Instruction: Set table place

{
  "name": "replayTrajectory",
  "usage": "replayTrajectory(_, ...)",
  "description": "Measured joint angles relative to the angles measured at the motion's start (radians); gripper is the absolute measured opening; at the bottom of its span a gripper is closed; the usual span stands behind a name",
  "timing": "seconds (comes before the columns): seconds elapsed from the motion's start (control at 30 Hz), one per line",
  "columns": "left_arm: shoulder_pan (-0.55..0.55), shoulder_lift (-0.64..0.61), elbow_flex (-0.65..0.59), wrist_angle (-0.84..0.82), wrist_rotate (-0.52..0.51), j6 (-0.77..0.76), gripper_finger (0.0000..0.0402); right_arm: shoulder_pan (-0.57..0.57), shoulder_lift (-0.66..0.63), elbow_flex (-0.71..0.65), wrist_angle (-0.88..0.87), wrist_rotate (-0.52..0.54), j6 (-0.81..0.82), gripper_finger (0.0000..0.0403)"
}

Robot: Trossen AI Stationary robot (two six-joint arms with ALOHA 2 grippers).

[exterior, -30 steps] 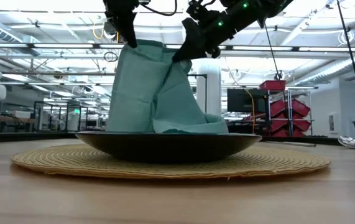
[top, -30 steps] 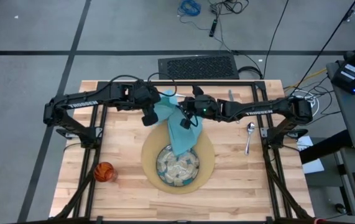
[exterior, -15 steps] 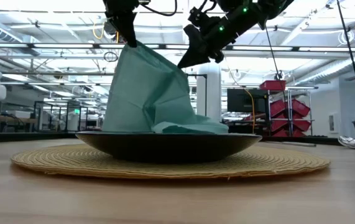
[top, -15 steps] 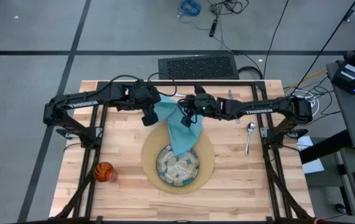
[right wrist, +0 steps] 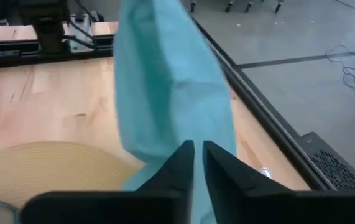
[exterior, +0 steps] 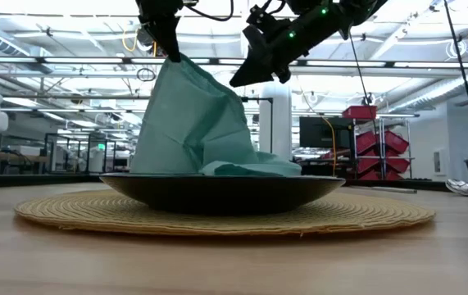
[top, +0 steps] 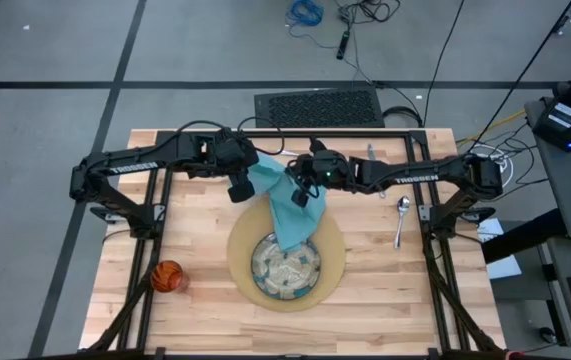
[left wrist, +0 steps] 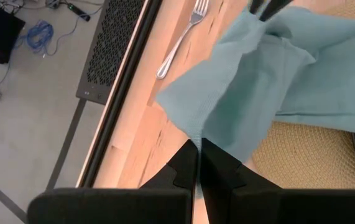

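Note:
A light-blue napkin [exterior: 193, 123] hangs from my left gripper [exterior: 170, 51], which is shut on its top. The napkin's lower end lies in the dark-rimmed plate [exterior: 217, 192], and the plate rests on the round tan mat [top: 335, 250]. My right gripper [exterior: 234, 82] stands at the napkin's sloping upper edge. The right wrist view shows only a narrow gap between that gripper's fingers [right wrist: 197, 149]. A fork [left wrist: 183, 34] lies by the far edge, a spoon [top: 401, 218] lies right of the mat, and an orange cup [top: 168, 276] stands near left. My left gripper pinches the napkin's upper corner [left wrist: 196, 134] between its two fingers, which slant down from above. The napkin hangs below them in slack folds, its bottom resting in the plate. My right gripper's tips lie against or just off the napkin's upper fold [right wrist: 183, 134]; I cannot tell whether they touch.
A black metal frame [top: 325, 132] runs along the table's far edge, close behind both grippers. Bare wood lies near of the mat and on both sides of it. The spoon [exterior: 461, 187] lies at the far right in the low view.
The napkin's right-hand fold, which was held up at my right gripper, has dropped. The cloth now falls in one slope from my left gripper. My right gripper has turned a little and sits just above that slope.

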Motion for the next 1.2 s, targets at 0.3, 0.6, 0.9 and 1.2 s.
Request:
replayTrajectory(0.3,0.0,0.0,0.0,0.015,0.001,0.002,0.0,-0.022,0.054,-0.001,0.173,-0.04,0.09,0.0137)
replayTrajectory(0.6,0.0,0.0,0.0,0.016,0.002,0.019,0.0,-0.019,0.054,-0.001,0.241,-0.106,0.118,0.0211)
replayTrajectory(0.9,0.0,0.0,0.0,0.081,0.073,0.022,0.0,-0.019,0.138,-0.001,0.287,-0.077,0.097,0.0226)
replayTrajectory(1.2,-0.021,0.0,0.0,0.068,0.086,0.027,0.0,-0.04,0.131,-0.001,0.266,0.03,0.046,0.0199)
